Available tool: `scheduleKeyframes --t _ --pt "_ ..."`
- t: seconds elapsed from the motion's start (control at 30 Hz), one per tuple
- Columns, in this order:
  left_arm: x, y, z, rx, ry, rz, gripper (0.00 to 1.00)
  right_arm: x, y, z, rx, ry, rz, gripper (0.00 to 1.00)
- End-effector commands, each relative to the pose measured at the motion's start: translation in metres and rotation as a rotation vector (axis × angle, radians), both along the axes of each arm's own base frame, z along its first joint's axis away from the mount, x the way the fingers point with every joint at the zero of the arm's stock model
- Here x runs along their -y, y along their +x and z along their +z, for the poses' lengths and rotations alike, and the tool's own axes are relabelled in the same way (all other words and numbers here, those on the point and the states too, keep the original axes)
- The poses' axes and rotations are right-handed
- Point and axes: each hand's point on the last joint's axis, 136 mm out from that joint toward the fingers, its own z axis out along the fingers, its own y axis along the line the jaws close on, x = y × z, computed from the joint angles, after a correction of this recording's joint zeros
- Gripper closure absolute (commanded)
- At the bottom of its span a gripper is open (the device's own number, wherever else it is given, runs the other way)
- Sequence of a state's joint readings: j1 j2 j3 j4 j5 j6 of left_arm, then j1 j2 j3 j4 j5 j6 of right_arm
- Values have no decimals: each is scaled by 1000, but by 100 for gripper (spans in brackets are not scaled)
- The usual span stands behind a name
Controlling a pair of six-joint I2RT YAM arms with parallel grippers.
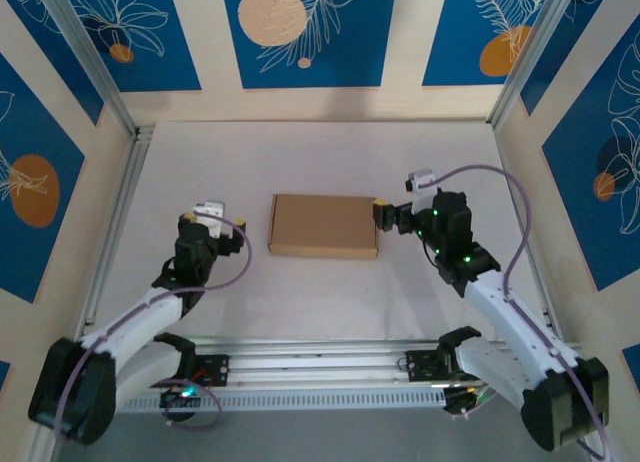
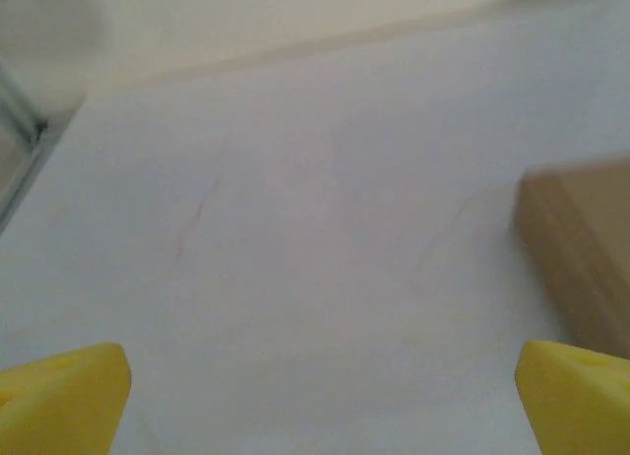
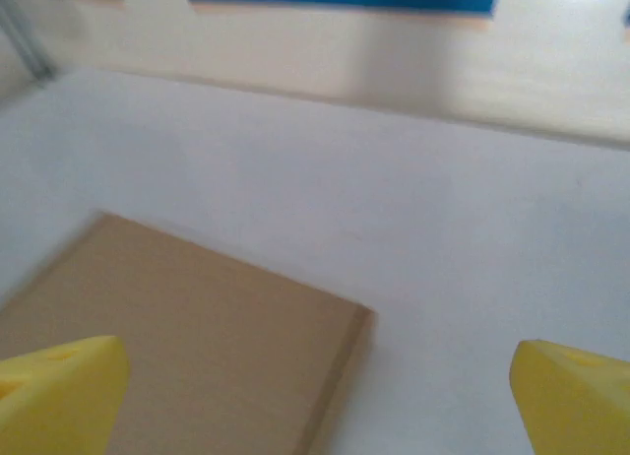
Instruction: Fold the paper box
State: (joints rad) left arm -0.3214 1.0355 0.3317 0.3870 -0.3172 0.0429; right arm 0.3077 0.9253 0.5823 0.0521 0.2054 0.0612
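Paper box (image 1: 323, 225) lies flat on table (image 1: 300, 162), right claw (image 1: 381, 214) just beside

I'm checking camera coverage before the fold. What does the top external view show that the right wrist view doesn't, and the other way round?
Top external adds the whole paper box, closed and flat, and the left gripper. Right wrist adds a close look at the box's far right corner and edge. Both share the box, the table and the open right gripper.
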Motion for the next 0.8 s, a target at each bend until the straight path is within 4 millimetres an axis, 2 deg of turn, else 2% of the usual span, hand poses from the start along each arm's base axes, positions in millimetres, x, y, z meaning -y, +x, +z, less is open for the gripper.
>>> scheduleKeyframes --t 0.0,0.03,0.1,0.13,0.2,0.27,0.37,0.43,0.5,0.57,0.6,0.63,0.67,0.73,0.77 --pt "-22 24 12 86 43 85 0 41 24 -10 145 -39 -135 1" --pt "-26 28 1 60 55 106 0 57 29 -22 113 -2 -183 1" --pt "-35 32 -15 12 19 172 0 76 35 -45 32 37 -217 1" --pt "-31 32 -20 4 9 146 0 88 37 -57 5 65 -272 1" --pt "-25 36 -20 8 13 75 0 102 38 -73 -4 84 -316 1" --pt "-28 45 -20 19 -23 84 0 111 39 -79 30 112 -336 1" --pt "-34 53 -21 6 -99 66 0 111 44 -83 74 178 -307 1" --pt "-34 57 -23 -6 -127 19 0 95 47 -88 96 166 -219 1" --pt "-29 57 -25 42 -109 -37 0 88 47 -104 96 152 -185 1" --pt "-40 51 -43 89 -116 27 0 82 50 -99 141 166 -145 1" --pt "-47 51 -33 184 -115 60 0 77 52 -100 93 150 -115 1" --pt "-49 46 -28 197 -124 65 0 74 58 -107 29 137 -105 1" --pt "-47 48 -34 148 -121 60 0 72 65 -108 21 142 -92 1" --pt "-29 69 -42 47 -108 -42 0 70 68 -113 -32 121 -91 1" --pt "-29 68 -46 7 -117 -39 0 70 70 -111 -14 126 -96 1"
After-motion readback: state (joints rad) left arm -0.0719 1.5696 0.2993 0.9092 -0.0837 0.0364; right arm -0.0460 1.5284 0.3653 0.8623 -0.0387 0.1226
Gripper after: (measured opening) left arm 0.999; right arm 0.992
